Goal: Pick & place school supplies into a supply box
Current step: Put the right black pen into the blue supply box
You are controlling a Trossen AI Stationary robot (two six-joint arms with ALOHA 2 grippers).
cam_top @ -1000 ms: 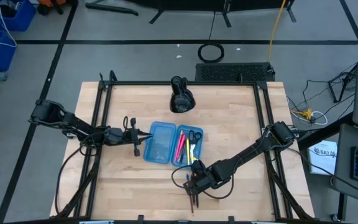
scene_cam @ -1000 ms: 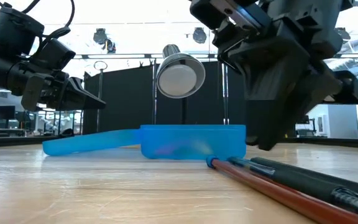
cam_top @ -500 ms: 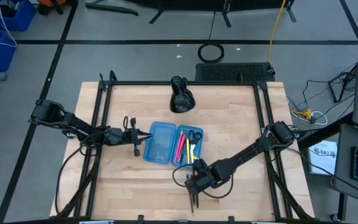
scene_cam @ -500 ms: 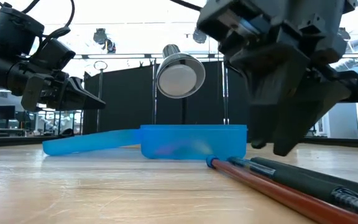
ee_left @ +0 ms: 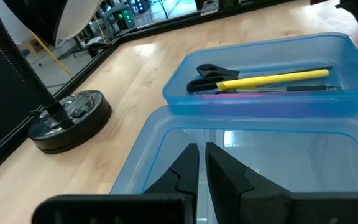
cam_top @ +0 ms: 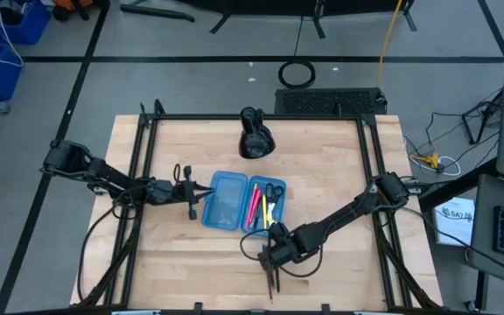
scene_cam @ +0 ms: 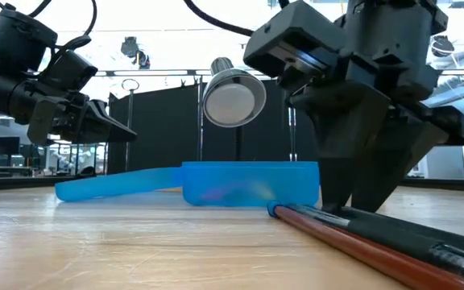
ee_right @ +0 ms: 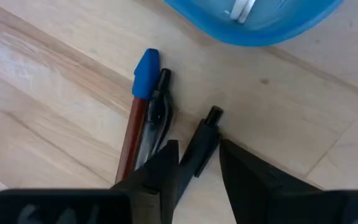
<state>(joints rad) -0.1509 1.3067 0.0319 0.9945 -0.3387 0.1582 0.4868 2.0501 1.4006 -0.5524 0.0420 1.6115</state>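
My right gripper is low over the bench, just off the near edge of the supply box, with its fingers spread either side of a black pen; they straddle it, and I cannot tell whether the pads touch it. Just beside that pen lie two more: a dark red one with a blue cap and a thin black one pressed against it. All three rest on bare wood, pointing toward the box's rounded corner (which sits close ahead of my fingertips, so there is little room forward).

In the overhead view the box lies open near the bench's middle, its two blue halves side by side. The half nearer my right arm holds scissors, a yellow pen and a pink one; the other half shows nothing inside.

My left gripper hangs at the outer rim of that second half, its fingers nearly together with only a slit between them and nothing held. A black lamp stands toward the far edge of the bench, well apart from the box. The wood toward the right-hand rail is open.
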